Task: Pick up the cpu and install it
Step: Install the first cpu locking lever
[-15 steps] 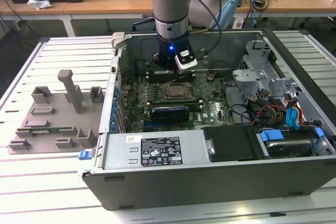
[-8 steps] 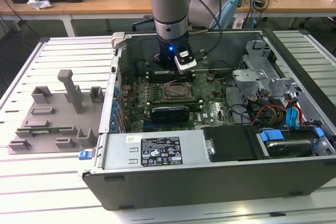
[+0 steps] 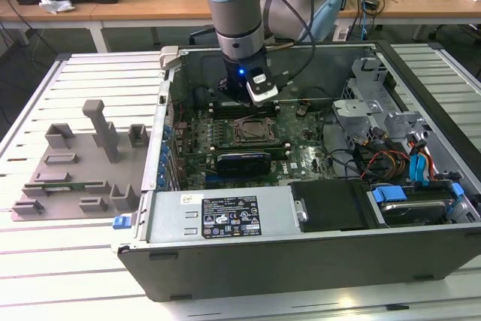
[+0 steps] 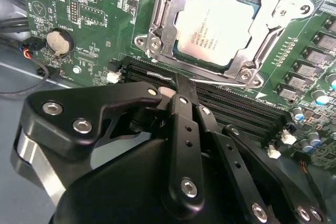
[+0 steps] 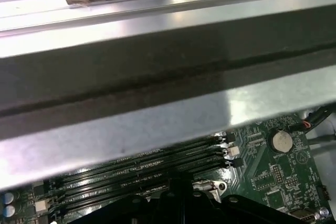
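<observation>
The cpu (image 4: 219, 30) already lies flat in the motherboard socket (image 4: 157, 24), framed by the metal retention bracket — so the pick and the placing look done. In the second wrist view the gripper (image 4: 178, 85) sits just at 6 o'clock of the socket, over the black memory slots (image 4: 247, 108), its fingers drawn together on nothing. What seems left is latching the socket inside the computer case (image 3: 225, 253).
</observation>
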You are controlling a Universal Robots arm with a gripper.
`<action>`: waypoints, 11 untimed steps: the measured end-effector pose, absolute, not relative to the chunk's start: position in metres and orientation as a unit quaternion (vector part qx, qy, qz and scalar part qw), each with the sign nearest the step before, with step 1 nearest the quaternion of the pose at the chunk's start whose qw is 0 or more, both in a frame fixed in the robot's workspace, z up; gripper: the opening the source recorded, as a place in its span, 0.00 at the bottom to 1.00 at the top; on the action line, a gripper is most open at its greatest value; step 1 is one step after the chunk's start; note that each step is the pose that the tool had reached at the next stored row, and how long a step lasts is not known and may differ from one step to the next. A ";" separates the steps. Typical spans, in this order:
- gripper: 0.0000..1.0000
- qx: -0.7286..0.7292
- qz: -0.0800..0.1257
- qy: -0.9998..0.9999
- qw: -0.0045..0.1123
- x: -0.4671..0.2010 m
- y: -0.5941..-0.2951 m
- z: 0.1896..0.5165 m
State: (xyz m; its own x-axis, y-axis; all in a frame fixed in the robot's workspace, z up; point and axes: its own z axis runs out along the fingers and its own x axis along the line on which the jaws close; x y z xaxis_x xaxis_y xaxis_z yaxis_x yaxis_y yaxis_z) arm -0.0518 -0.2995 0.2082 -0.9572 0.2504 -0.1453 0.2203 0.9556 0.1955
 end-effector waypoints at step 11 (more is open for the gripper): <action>0.11 0.123 0.091 0.982 0.109 -0.059 -0.299 0.199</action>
State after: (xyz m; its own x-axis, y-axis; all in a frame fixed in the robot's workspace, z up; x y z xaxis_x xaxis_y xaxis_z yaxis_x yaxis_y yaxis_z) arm -0.0587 -0.2987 0.1991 -0.9457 0.2618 -0.1925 0.2218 0.9530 0.2062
